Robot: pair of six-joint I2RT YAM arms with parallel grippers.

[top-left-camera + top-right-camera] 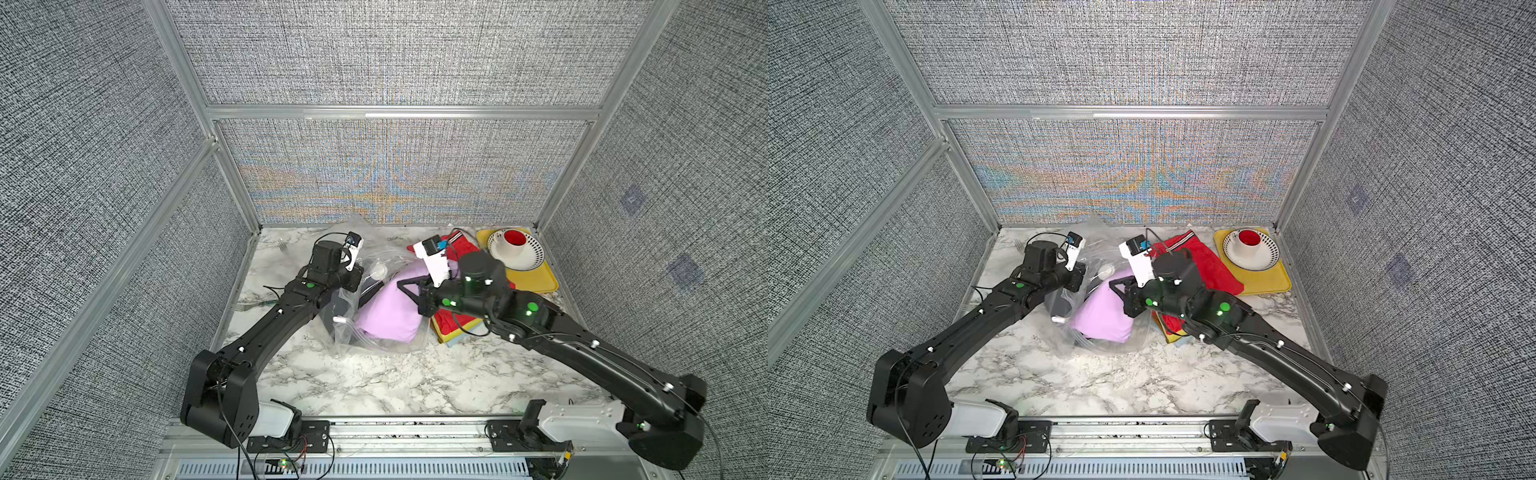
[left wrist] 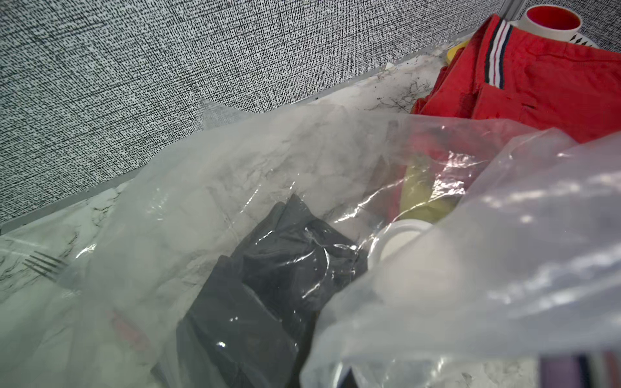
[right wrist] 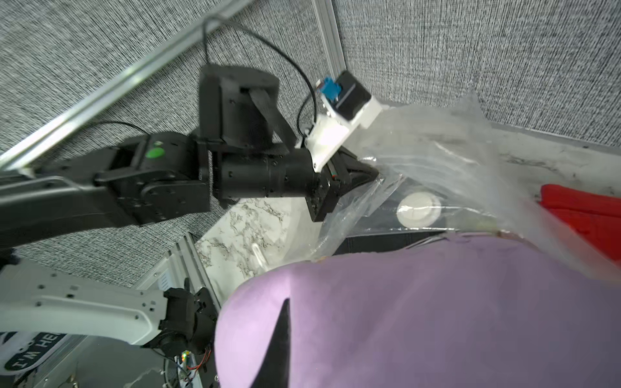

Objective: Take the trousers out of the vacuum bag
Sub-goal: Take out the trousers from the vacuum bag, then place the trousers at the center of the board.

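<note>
- Nearest the robot, the lilac trousers (image 1: 386,316) lie partly out of the mouth of the vacuum bag (image 1: 345,336), mid-way across the marble table (image 1: 374,386). The film is wrapped round their near edge.
- The right gripper (image 1: 405,286) is clamped almost closed on the upper fold of the lilac cloth. The pull is best made low and steady toward the right, so the cloth slides free rather than lifting the bag with it.
- Just beside it on the right, the stack of freed pairs (image 1: 453,328) looks the sensible place to set them down.
- The left gripper (image 3: 368,174) is pinched fully closed on the bag's film. It should anchor the bag against that pull.
- Farther in, a dark grey pair (image 2: 268,285) sits inside the bag near the white valve disc (image 3: 418,210), and is probably next.
- On top of the stack, red trousers (image 1: 461,249) lie outside the bag, against the yellow tray (image 1: 536,282).
</note>
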